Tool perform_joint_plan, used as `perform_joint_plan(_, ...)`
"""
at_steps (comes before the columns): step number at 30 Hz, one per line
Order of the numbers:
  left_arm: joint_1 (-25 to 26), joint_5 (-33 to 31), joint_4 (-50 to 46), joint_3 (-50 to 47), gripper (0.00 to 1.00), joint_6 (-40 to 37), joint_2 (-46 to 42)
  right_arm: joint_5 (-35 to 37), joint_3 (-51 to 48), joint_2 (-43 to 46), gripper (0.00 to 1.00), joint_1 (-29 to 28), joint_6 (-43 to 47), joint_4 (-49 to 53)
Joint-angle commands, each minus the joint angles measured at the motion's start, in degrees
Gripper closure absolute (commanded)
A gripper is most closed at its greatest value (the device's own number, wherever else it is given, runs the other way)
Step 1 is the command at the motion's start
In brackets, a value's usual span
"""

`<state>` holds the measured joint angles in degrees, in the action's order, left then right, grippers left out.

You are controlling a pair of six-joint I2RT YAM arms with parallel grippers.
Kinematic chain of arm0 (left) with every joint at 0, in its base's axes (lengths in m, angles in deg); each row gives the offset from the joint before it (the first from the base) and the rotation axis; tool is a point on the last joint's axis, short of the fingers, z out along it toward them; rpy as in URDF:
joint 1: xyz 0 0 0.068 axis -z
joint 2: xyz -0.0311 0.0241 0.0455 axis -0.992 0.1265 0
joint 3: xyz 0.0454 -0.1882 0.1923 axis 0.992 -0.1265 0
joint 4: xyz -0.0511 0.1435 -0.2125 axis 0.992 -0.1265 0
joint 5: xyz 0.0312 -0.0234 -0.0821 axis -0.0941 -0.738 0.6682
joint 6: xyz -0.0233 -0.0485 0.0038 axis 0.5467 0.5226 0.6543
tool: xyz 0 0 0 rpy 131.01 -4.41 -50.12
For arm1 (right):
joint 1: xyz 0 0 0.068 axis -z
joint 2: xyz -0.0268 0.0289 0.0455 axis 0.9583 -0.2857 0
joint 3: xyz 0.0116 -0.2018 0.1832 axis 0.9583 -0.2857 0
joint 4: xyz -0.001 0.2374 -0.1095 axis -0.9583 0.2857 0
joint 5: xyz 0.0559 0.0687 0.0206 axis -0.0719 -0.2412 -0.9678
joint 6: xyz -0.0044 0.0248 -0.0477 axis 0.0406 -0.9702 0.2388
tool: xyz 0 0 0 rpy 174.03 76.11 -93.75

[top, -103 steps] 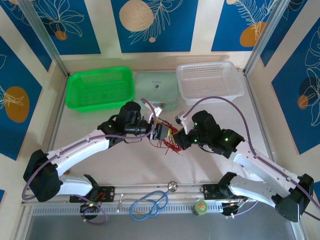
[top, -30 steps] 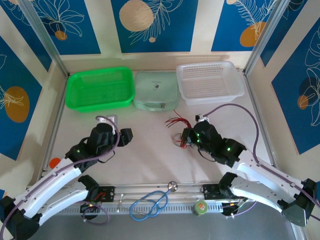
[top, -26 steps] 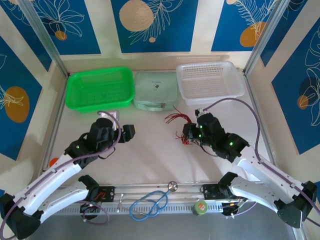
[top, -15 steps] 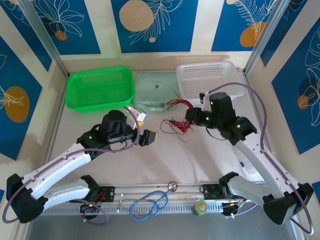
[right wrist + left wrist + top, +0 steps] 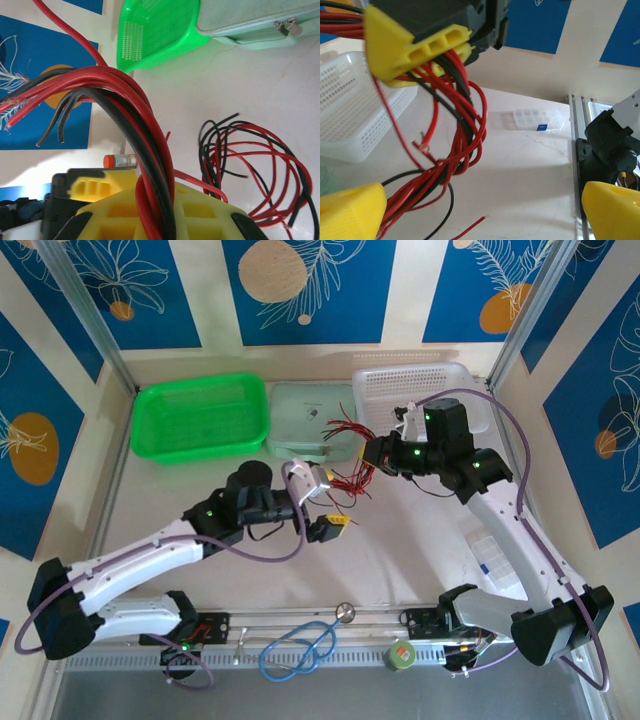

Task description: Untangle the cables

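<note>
Two baskets are sitting along the far edge of the pale tabletop: a green basket on the left and a white basket on the right, with a mint-green zip case lying between them. Blue wall panels with leaf drawings are closing in the space on three sides. A blue stethoscope and a green tape roll are lying by the near rail, and a clear compartment box is resting on the right side of the table.

Over the middle of the table, the right gripper is reaching in just in front of the case. Its yellow fingers are pressing together on the cables, clamping a bunch of red and black strands that are sticking up past it and hanging down in loops toward the table. The right wrist view is showing the strands pinched between the fingers.

The left gripper is hovering just below and to the left, its jaws standing wide apart and holding nothing. In the left wrist view the hanging strands are passing close beside one yellow fingertip; whether they are touching it I cannot tell.
</note>
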<state>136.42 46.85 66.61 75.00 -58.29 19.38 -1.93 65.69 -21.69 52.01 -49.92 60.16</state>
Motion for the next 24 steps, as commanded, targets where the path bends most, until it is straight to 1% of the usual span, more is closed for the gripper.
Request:
perform_joint_plan(1, 3.1, -1.1, 5.1, 2.1, 0.00, -3.3, 2.1, -2.4, 0.4, 0.3, 1.00, -0.4, -4.3, -3.2)
perform_joint_plan(3, 5.5, -5.6, 7.8, 1.8, 0.01, -4.3, 3.3, -0.7, -0.6, 0.6, 1.00, -1.1, -6.1, -4.6)
perform_joint_plan(6, 9.5, -14.9, 12.3, 1.5, 0.03, -7.6, 5.0, 2.1, -1.9, 0.7, 1.00, -2.9, -8.4, -6.6)
perform_joint_plan(10, 13.7, -30.0, 19.4, 1.0, 0.10, -12.9, 7.9, 4.3, -3.5, 0.6, 1.00, -4.7, -10.6, -8.6)
perform_joint_plan(13, 14.6, -37.6, 21.7, 1.8, 0.17, -15.7, 10.1, 5.1, -4.2, 1.0, 1.00, -5.5, -11.3, -9.3)
perform_joint_plan(16, 14.7, -42.4, 23.0, 2.2, 0.23, -16.9, 11.7, 5.7, -4.8, 1.7, 1.00, -5.6, -11.7, -9.5)
perform_joint_plan(21, 14.7, -46.1, 25.1, 2.1, 0.38, -17.7, 13.3, 5.8, -4.9, 2.5, 1.00, -5.6, -11.8, -9.2)
perform_joint_plan(24, 14.7, -46.8, 26.1, 2.1, 0.48, -17.7, 13.7, 5.9, -5.2, 2.9, 1.00, -5.7, -12.0, -9.3)
